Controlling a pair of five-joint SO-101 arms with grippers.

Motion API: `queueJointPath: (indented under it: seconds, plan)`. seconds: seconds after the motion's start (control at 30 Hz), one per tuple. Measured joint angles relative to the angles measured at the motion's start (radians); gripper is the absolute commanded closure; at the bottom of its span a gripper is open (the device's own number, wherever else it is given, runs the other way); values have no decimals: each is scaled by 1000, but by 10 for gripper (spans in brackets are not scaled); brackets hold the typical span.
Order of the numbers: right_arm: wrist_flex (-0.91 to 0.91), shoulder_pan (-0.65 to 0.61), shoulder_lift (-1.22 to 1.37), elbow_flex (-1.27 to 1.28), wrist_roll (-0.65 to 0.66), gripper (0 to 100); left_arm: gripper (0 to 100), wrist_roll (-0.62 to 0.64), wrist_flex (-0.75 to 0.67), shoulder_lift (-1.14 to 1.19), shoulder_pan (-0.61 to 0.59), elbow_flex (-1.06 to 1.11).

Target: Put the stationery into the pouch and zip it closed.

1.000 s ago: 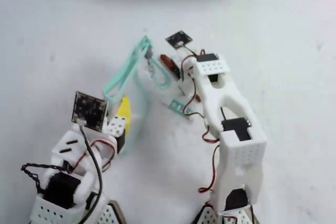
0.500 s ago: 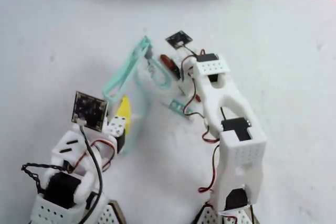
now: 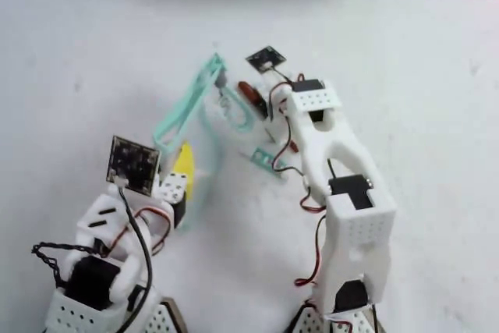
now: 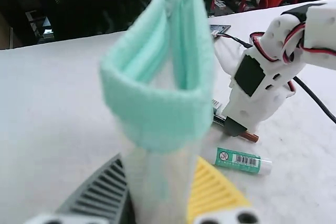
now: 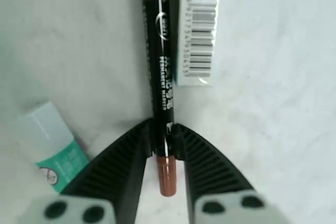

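My left gripper point(image 4: 157, 184) is shut on the lower part of the clear pouch point(image 4: 157, 98), whose mint-green rim stands open and upright between the grey and yellow fingers. In the high view the pouch point(image 3: 187, 107) lies slanted at mid table, with the left gripper point(image 3: 184, 171) at its near end. My right gripper point(image 5: 163, 137) is shut on a black marker point(image 5: 160, 77) with brown ends that lies on the table. From above, the right gripper point(image 3: 257, 107) sits just right of the pouch's mouth. A small green-and-white tube point(image 3: 263, 158) lies on the table between the arms.
A white barcoded item point(image 5: 197, 30) lies alongside the marker, and the green tube point(image 5: 50, 145) is close to one black finger. The right arm's cables point(image 3: 277, 154) trail over the table near the tube point(image 4: 242, 160). White tabletop point(image 3: 405, 60) stretches out around both arms.
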Motion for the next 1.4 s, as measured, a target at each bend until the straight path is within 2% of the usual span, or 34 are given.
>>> queueJointPath:
  seconds: [0.27, 0.5, 1.4]
  plan:
    - [0, 0, 2, -2, 0, 981, 977, 0, 0, 0, 2, 2]
    - [0, 0, 3, -6, 0, 981, 977, -2, -2, -18, 58, 23]
    - [0, 0, 3, -6, 0, 981, 977, -2, -8, -18, 61, 23]
